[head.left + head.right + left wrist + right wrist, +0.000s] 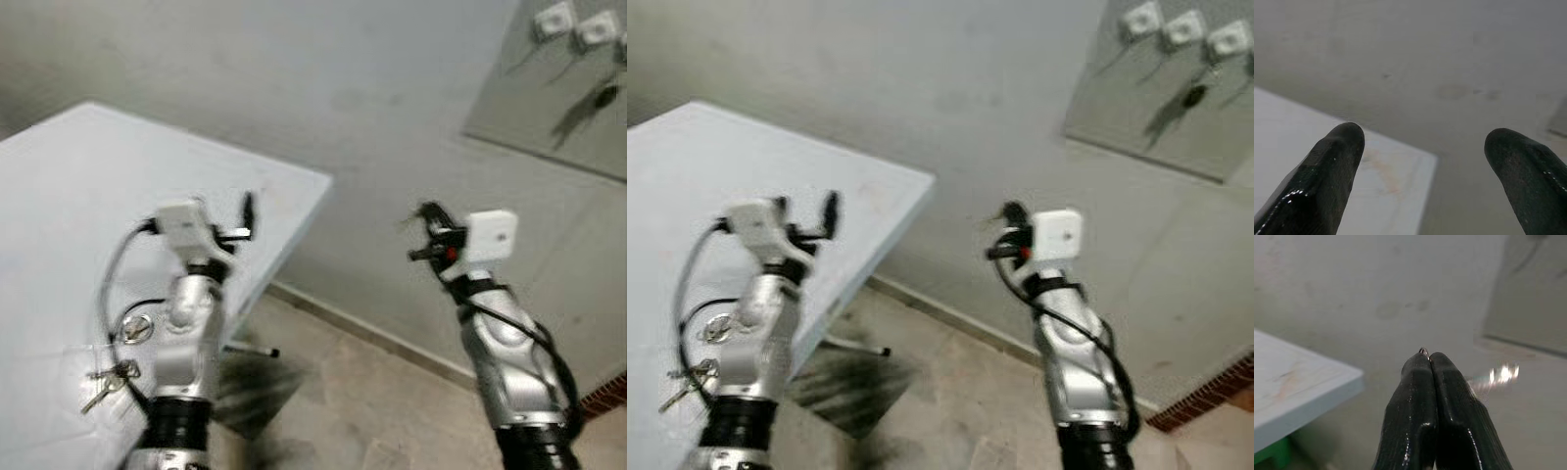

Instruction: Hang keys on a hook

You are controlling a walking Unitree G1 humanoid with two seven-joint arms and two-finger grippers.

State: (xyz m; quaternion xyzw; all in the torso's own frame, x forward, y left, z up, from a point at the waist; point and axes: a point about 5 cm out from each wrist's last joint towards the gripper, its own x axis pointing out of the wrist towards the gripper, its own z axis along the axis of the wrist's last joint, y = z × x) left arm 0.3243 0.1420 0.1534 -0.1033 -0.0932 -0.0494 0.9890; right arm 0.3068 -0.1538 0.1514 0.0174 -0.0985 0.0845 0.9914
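Right gripper (1429, 357) pinches shut on a small metal ring, raised before the wall. Left gripper (1422, 142) hangs spread apart over the desk (59, 186); keys (110, 380) lie near its front edge.

one table (69, 186), four wall hooks (1181, 27)

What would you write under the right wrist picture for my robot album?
Right end effector, black fingers pinched together, points at a grey wall beside the white table.
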